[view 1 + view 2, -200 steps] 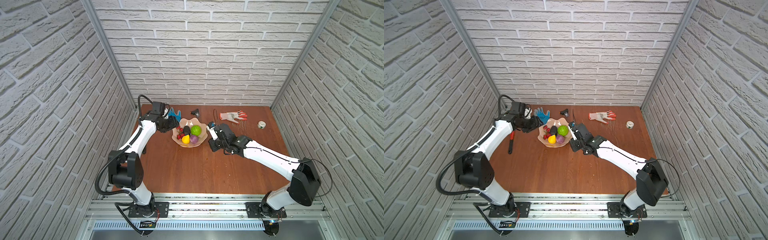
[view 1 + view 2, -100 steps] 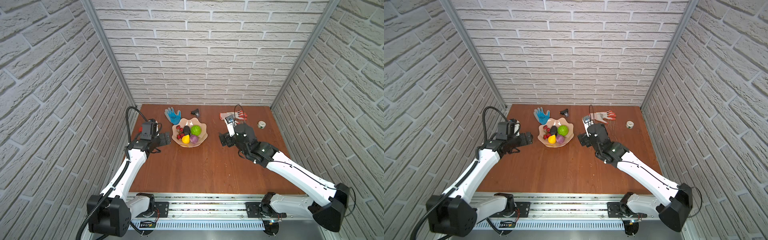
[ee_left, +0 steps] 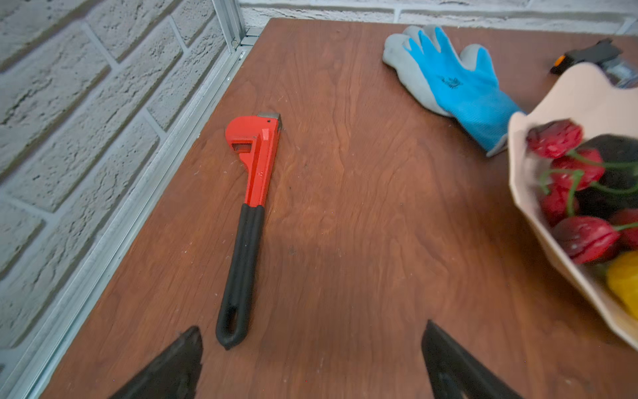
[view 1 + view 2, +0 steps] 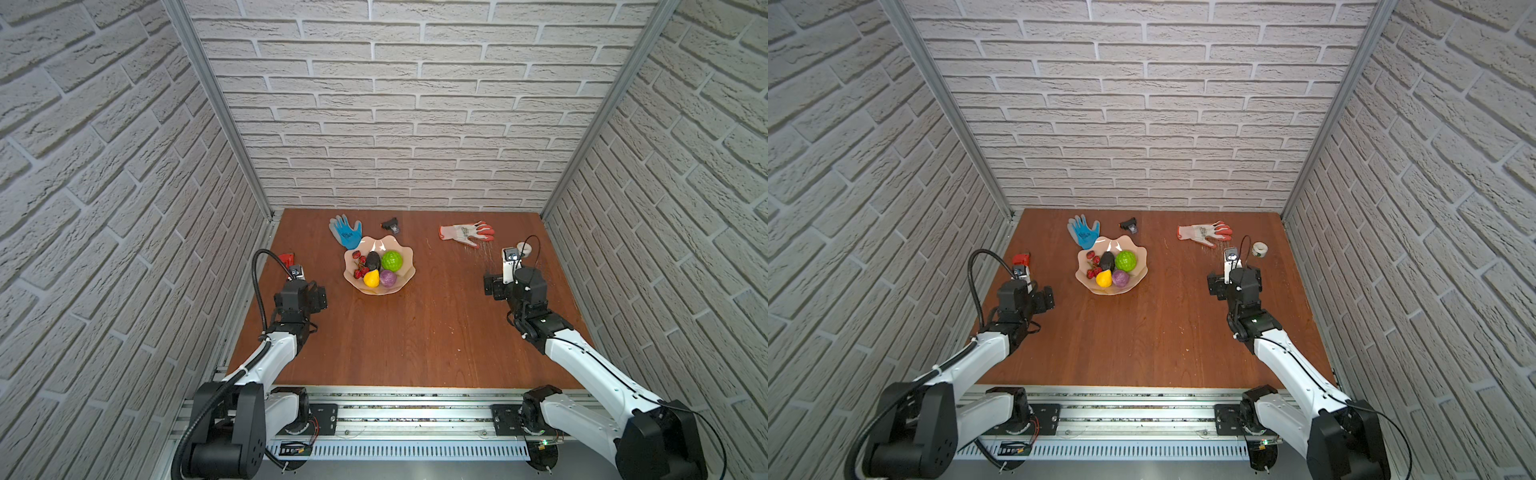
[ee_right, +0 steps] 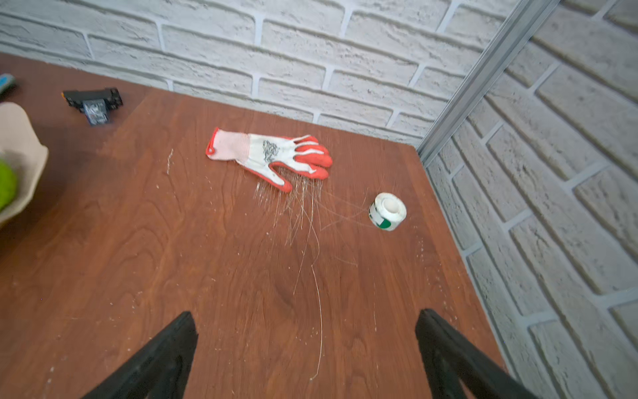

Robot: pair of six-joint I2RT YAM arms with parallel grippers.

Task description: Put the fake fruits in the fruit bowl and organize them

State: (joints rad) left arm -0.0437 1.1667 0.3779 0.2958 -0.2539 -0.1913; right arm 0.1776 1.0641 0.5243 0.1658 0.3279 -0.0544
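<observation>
The left gripper [image 3: 310,328] hung over the table [image 4: 415,340] with its jaws spread wide and nothing between them. The right gripper [image 5: 306,314] stood just as wide and was also empty.

The fruit bowl [image 4: 409,266] sat on the table between the two grippers and farther toward the back wall than either. It was nearer the left gripper and well apart from the right one. The fake fruits [image 4: 1113,269] all lay inside it. The avocado [image 4: 372,261] touched the green knobbly ball [image 4: 391,261] on the side away from the grippers. The yellow fruit [image 4: 371,278] and the purple fruit [image 4: 387,278] sat side by side on the nearer side. The red berries [image 4: 358,266] were bunched along the bowl wall that faced the left gripper's side.

Ahead of the left gripper, toward the side wall, a red wrench [image 3: 253,165] lay flat, with its black handle pointing back at the gripper. Farther ahead lay a blue glove [image 4: 346,232], its cuff right at the bowl's rim.

Ahead of the right gripper lay a white-and-orange glove [image 5: 272,155], with a white tape roll [image 5: 387,210] near it. Thin strands were scattered on the table between them. A small black part [image 5: 92,103] lay beyond the bowl, close to the back wall.
</observation>
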